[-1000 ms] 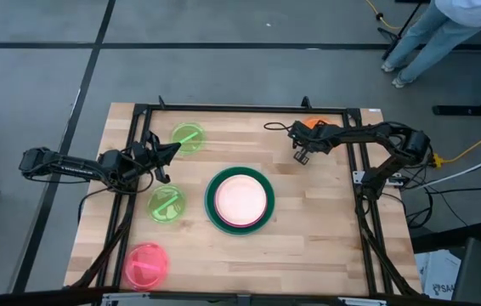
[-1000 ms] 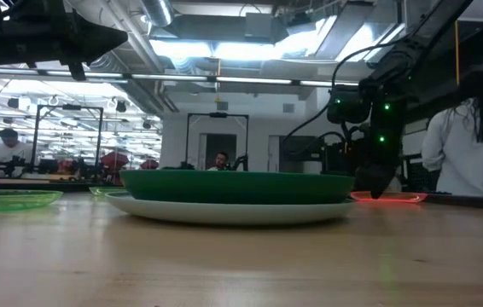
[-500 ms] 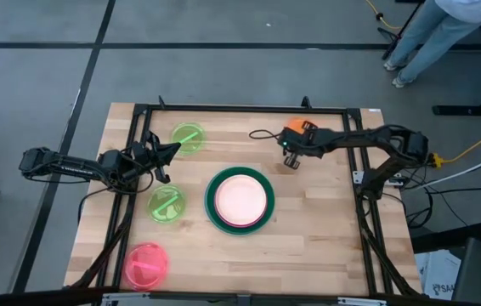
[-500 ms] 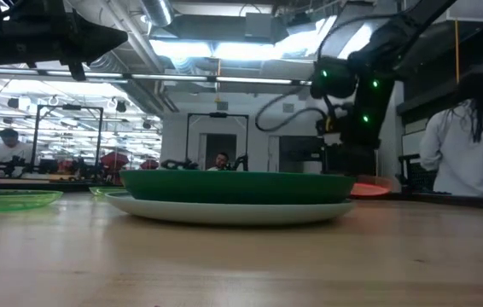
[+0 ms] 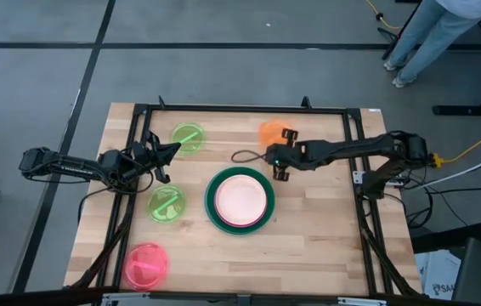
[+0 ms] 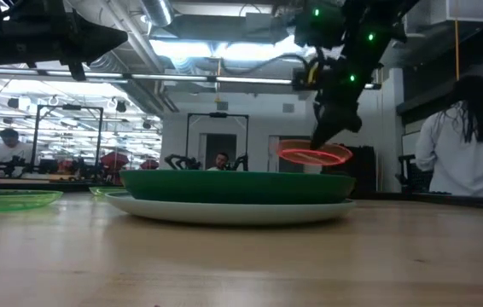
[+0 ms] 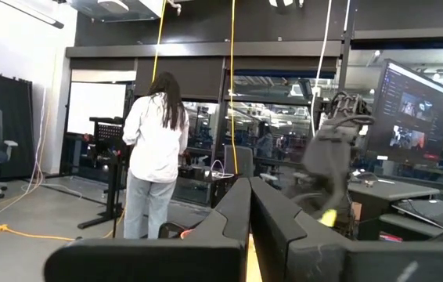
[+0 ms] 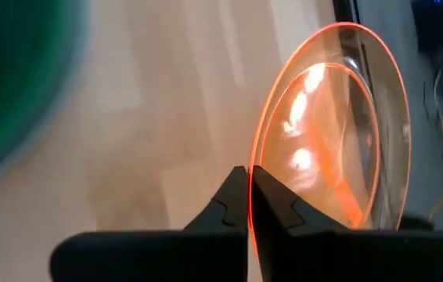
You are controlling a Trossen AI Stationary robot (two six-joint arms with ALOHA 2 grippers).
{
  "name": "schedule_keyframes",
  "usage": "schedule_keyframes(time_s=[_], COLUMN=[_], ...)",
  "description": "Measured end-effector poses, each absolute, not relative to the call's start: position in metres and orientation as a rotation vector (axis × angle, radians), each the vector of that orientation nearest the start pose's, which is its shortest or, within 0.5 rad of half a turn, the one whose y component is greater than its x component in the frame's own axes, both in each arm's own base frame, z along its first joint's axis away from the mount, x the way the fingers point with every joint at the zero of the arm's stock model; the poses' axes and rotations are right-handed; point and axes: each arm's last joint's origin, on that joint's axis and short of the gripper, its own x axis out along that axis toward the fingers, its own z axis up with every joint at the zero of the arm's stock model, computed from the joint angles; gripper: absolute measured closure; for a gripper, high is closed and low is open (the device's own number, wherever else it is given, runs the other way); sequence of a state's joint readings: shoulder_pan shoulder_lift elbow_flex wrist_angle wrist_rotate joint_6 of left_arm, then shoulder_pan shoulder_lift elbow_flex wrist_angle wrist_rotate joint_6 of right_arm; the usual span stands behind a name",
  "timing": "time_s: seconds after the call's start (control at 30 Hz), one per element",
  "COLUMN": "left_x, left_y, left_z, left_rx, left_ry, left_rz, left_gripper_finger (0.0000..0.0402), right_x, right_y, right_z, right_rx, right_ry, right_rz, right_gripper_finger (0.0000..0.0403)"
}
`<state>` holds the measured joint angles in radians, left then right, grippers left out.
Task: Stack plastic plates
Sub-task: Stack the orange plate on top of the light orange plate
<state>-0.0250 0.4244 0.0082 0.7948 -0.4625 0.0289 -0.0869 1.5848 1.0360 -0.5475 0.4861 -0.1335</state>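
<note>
High view: the right end effector [image 5: 280, 163], clamped on the orange plate [image 5: 271, 133], has travelled from the counter's [image 5: 325, 229] far edge to just beside the dark green plate [image 5: 213, 223]; placement is near.

Low view: the plate is now lifted above the stack.

Left end effector [image 5: 166, 156]: together, parked beside the stack.

The centre of the table [image 5: 308, 229] is occupied by the plate stack [image 5: 240, 199], dark green rim outermost. At its 1 o'clock the right gripper [image 5: 278, 167] holds the orange plate [image 5: 271, 133] aloft, blocking that approach. At 9 to 10 o'clock lie two lime green plates [image 5: 166, 204] [image 5: 188, 138] with the left gripper [image 5: 162, 155] between them. The pink plate [image 5: 146, 264] sits at 8 o'clock. From 3 to 6 o'clock the table is bare wood.
</note>
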Motion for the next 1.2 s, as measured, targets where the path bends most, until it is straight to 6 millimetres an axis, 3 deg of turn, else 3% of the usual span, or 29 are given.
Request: schedule_keyframes(time_s=[0.3,0.73,0.93,1.2], left_x=[0.115,0.115,0.115,0.115], left_y=[0.010,0.010,0.010,0.010], left_z=[0.203,0.203,0.203,0.203], left_rx=[-0.066,-0.066,-0.066,-0.066], left_ry=[-0.372,-0.372,-0.372,-0.371], left_rz=[0.437,0.438,0.438,0.435], left_gripper_finger=[0.0398,0.0398,0.0398,0.0398], right_x=[0.313,0.320,0.327,0.342], right_y=[0.009,0.067,0.084,0.090], right_z=[0.213,0.219,0.213,0.187], right_rx=[-0.492,-0.540,-0.583,-0.581], right_ry=[1.062,0.864,0.778,0.780], right_rz=[-0.140,0.195,0.333,0.396], right_gripper_finger=[0.0402,0.0402,0.0402,0.0402])
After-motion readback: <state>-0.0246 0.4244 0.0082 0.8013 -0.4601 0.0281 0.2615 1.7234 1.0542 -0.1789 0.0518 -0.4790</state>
